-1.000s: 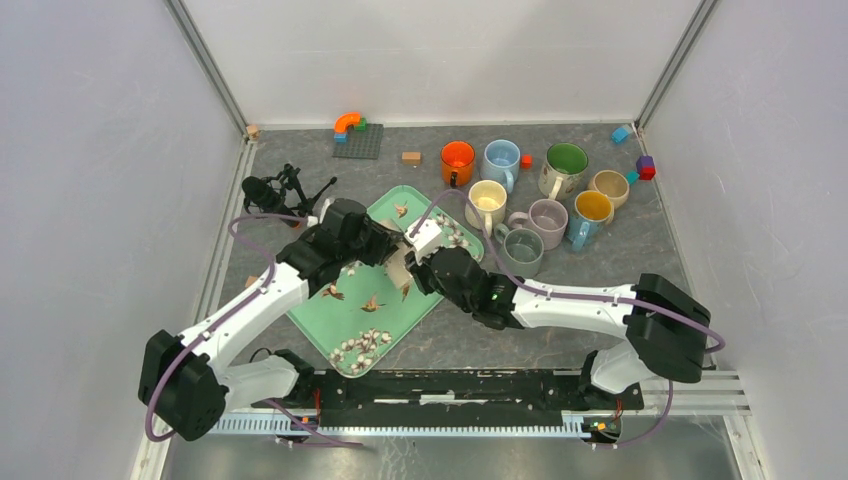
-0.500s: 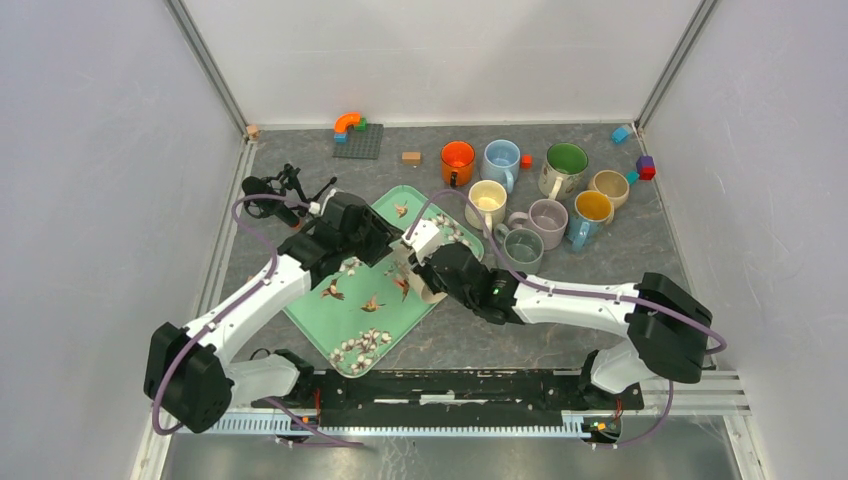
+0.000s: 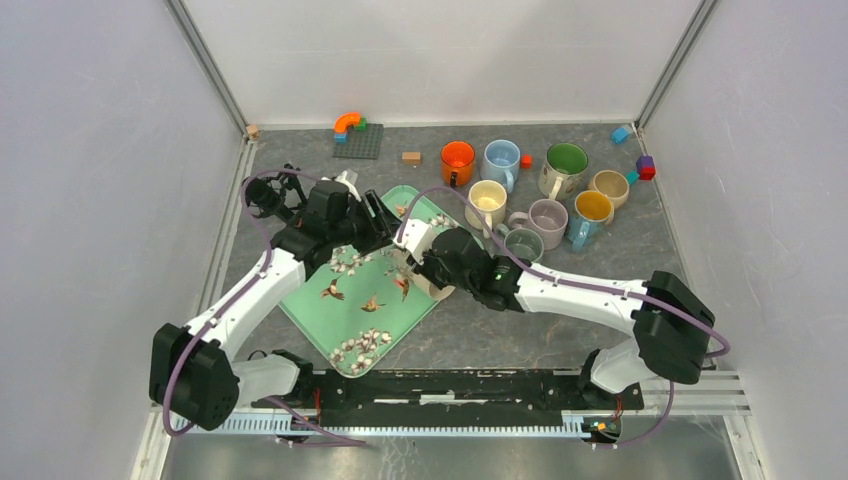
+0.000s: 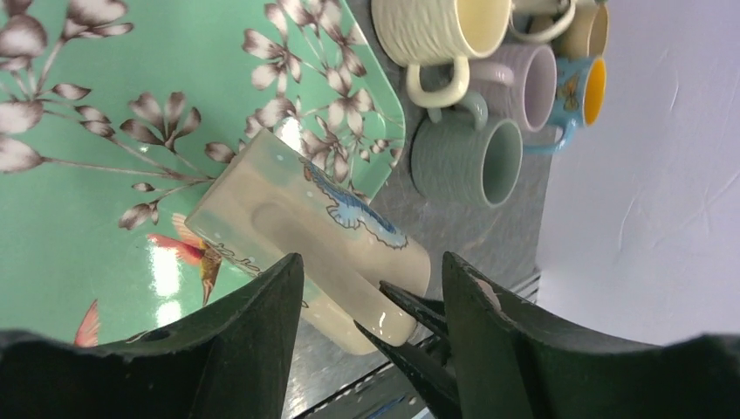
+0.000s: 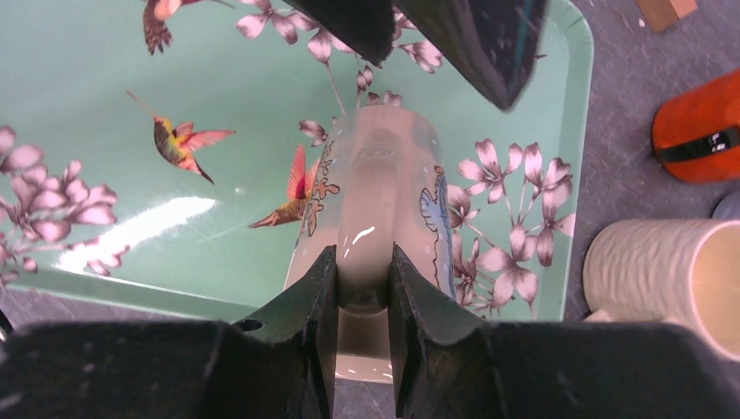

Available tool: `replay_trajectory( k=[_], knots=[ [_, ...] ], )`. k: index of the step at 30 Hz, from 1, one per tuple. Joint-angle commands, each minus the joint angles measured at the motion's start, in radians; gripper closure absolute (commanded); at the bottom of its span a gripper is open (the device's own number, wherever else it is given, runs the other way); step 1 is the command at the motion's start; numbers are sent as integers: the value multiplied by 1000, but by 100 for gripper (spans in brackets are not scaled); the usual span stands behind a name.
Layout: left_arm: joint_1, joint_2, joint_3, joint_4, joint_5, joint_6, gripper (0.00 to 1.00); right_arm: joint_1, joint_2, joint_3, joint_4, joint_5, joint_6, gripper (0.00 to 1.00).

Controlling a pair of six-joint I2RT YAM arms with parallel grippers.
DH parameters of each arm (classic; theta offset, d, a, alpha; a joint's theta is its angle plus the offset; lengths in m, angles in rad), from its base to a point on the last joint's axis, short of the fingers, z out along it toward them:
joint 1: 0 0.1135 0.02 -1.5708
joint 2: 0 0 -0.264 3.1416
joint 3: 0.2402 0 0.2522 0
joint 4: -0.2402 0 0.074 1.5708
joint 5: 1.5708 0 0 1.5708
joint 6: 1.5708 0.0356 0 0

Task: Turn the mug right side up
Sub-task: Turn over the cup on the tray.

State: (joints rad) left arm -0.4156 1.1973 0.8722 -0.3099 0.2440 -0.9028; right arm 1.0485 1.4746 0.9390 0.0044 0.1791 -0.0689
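One mug [image 5: 375, 183], cream with a blue bird and a brown branch pattern on its side, lies tipped over above the near right part of a green tray [image 5: 105, 218]. It is not upright. Whether its body rests on the tray surface cannot be told.

The right end effector [image 5: 362, 257] is clamped on the mug. Its two dark fingers pinch a narrow raised strip along the side facing it, which looks like the handle. The rest of the mug reaches straight ahead of the fingertips, over the tray's flowers and hummingbirds.

The left end effector [image 4: 373, 266] faces the mug from the opposite side with its fingers spread well apart. The mug lies just ahead of them, in line with the gap, and neither finger touches it. In the left wrist view, the right end effector's finger tips show at the mug's nearer end.

Ahead and to the right of the right end effector, off the tray on the grey table [image 3: 480, 335], a ribbed cream mug [image 5: 663, 271] stands near. An orange mug [image 5: 702, 131] stands farther ahead of it. Seen from the left end effector, a grey-green mug [image 4: 467, 157] sits just beyond the tray corner, with a lilac mug [image 4: 524, 83] and a blue mug [image 4: 580, 87] with a yellow inside behind it.
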Motion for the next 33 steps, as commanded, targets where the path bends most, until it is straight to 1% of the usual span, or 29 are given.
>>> replay_trajectory(
  k=[1,4,6,10,12,14,16,17,21,26,28,30,33],
  knots=[
    [6,-17,74,-43,144,244,31,-17,-38,79,2,-123,-157,100],
    [13,-31,108,-96,181,324,29,-42,-36,75,-2,-176,-192,100],
    [13,-29,139,-138,202,381,28,-64,-39,65,-3,-241,-207,100],
    [16,-19,192,-258,154,513,26,-100,-53,34,1,-315,-237,100],
    [28,-21,190,-277,126,569,25,-117,-64,13,25,-351,-246,100],
    [40,-38,157,-228,155,617,26,-136,-76,-10,45,-388,-254,100],
    [41,-79,105,-145,197,678,26,-153,-85,-25,58,-418,-263,100],
    [41,-101,82,-108,196,715,25,-161,-88,-32,62,-435,-272,100],
    [37,-135,26,-51,229,960,25,-181,-82,-35,64,-487,-294,100],
    [-63,-96,1,-65,227,1238,29,-183,-63,-23,51,-508,-314,100],
    [-115,-77,-22,-56,181,1343,29,-187,-66,-23,52,-516,-318,100],
    [-148,-55,-38,-39,162,1408,29,-191,-70,-25,54,-522,-321,100],
    [-168,-22,-54,16,189,1426,29,-196,-81,-42,68,-528,-321,100]
  ],
)
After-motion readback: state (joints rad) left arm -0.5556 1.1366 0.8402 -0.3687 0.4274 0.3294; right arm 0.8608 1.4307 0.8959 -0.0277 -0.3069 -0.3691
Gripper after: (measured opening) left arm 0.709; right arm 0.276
